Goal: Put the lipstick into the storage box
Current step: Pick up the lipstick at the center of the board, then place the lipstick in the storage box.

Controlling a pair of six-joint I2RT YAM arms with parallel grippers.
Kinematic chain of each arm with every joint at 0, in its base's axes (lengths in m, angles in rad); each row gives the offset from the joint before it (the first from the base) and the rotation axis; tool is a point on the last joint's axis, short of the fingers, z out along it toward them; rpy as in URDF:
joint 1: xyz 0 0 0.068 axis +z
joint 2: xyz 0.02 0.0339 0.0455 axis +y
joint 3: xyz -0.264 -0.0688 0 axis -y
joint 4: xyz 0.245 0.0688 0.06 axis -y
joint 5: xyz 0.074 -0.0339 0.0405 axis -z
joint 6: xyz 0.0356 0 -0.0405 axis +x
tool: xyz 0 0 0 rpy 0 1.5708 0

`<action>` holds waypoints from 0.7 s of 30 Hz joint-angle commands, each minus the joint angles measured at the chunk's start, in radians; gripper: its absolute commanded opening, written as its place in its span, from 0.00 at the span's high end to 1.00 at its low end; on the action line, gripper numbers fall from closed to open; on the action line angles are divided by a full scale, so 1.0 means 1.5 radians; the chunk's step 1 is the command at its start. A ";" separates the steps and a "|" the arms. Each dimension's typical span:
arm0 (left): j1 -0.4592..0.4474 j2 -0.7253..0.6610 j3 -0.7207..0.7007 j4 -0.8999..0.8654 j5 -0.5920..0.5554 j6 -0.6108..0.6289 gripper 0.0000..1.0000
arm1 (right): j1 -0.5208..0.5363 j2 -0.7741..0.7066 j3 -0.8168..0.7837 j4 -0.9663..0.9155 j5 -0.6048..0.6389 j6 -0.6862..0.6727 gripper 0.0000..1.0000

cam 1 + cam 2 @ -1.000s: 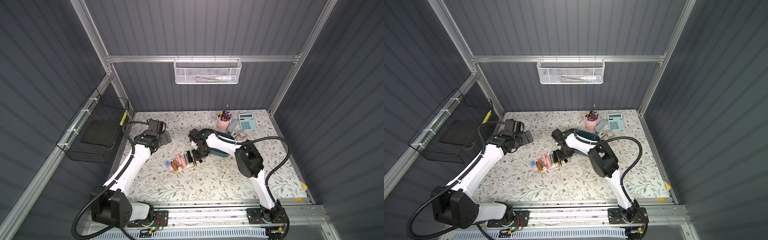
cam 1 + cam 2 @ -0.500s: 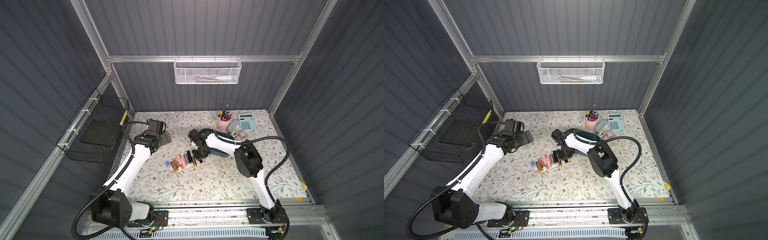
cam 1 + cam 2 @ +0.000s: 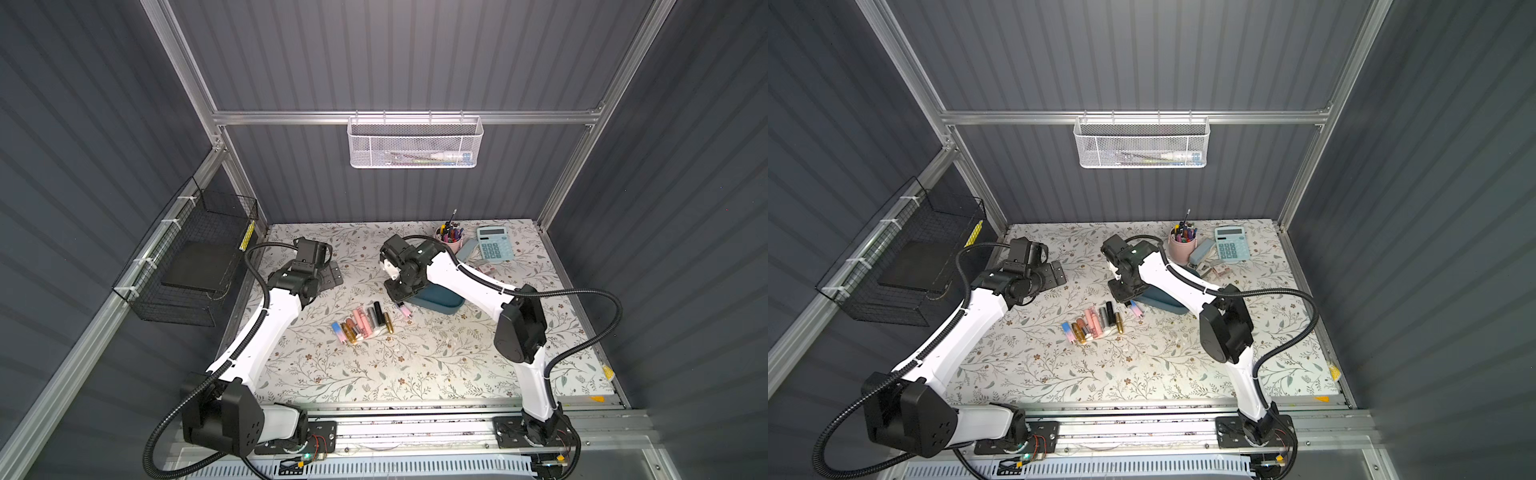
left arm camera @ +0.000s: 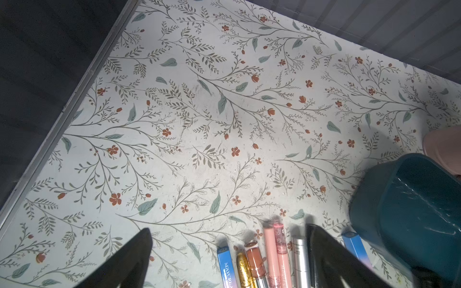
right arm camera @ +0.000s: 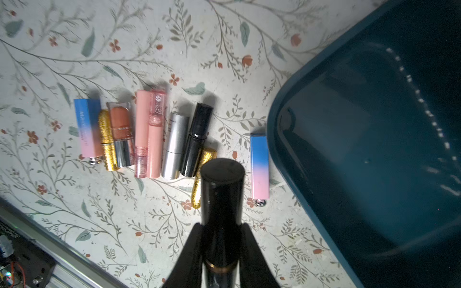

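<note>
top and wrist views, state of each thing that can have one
right gripper, shut on black lipstick
black lipstick, held in the right gripper
left gripper, open, empty
storage box, no lipstick in the visible part
row of lipsticks, lying on the table
blue-pink lipstick, lying beside the storage box

The floral tabletop (image 3: pixel 415 374) is carrying a row of lipsticks (image 3: pixel 361 322), lying side by side near the right claw (image 5: pixel 221 225). A blue-and-pink lipstick (image 5: pixel 259 164) is lying apart from them, just beside the storage box (image 3: pixel 440 300). Farther from the claw, past the box, a pen cup (image 3: pixel 453 247) and a calculator (image 3: pixel 493 245) are sitting.
</note>
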 commanded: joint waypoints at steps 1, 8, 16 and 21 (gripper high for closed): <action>0.003 0.005 0.012 0.011 0.000 -0.006 0.00 | -0.029 -0.021 0.016 -0.040 0.010 -0.003 0.77; 0.003 0.008 0.000 0.022 0.008 -0.015 0.00 | -0.153 -0.034 -0.025 -0.026 -0.015 0.016 0.77; 0.004 0.008 0.000 0.020 0.003 -0.021 0.00 | -0.249 -0.030 -0.126 0.036 -0.040 0.028 0.77; 0.003 0.012 0.001 0.018 0.001 -0.023 0.00 | -0.263 -0.009 -0.156 0.054 -0.055 0.048 0.77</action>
